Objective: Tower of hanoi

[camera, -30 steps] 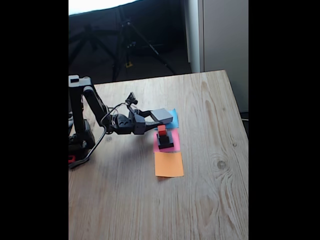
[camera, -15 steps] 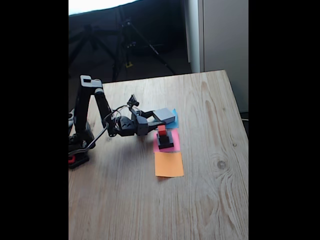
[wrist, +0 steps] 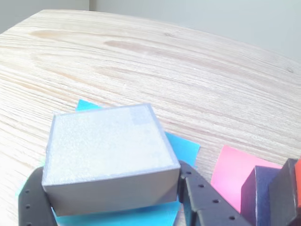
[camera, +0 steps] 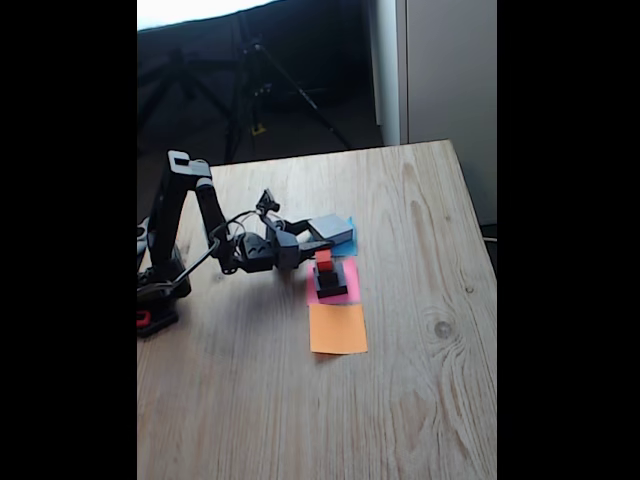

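The large flat grey block [wrist: 106, 146] sits over the blue paper square [wrist: 181, 146], and my gripper [wrist: 110, 186] is shut on it, one black finger against each side. In the fixed view the grey block [camera: 333, 230] is at the end of the outstretched gripper [camera: 316, 240]. Just beside it, on the pink paper square [camera: 349, 272], stands a stack of the medium black block [camera: 331, 289], the small black cube [camera: 327, 275] and the red cube [camera: 323, 258] on top. The wrist view catches this stack [wrist: 270, 195] at its lower right edge. Whether the grey block rests on the paper or hangs just above it cannot be told.
An orange paper square [camera: 338, 328] lies flat in front of the pink one. The arm's base [camera: 155, 290] stands at the left edge of the wooden table [camera: 430, 260]. Behind the table are a dark tripod [camera: 255, 90] and a pale wall panel [camera: 450, 70].
The arm has leaned forward, its upper joint moving right. The gripper and grey block have shifted slightly right over the blue paper. The stack has not moved.
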Tool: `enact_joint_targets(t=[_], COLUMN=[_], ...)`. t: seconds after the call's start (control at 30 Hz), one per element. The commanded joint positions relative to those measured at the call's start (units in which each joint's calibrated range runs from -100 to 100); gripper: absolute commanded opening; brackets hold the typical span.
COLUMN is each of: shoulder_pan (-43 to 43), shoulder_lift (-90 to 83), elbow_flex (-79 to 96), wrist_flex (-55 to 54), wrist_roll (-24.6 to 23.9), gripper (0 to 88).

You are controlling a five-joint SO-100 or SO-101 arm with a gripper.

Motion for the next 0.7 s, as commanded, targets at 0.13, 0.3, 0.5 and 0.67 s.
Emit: enact_joint_targets(t=[0.13,0.3,0.5,0.67], shoulder_pan=[0.60,0.85,1.27,2.02], shoulder_lift=[0.15,0.15,-0.07,-0.68], elbow_flex=[-0.70,-0.61,-0.15,-0.15], wrist_flex=[-0.56,-0.48,-0.31,0.09], wrist_roll=[0.52,0.52,0.52,0.52], gripper=[17.1,19.2,25.0,31.5])
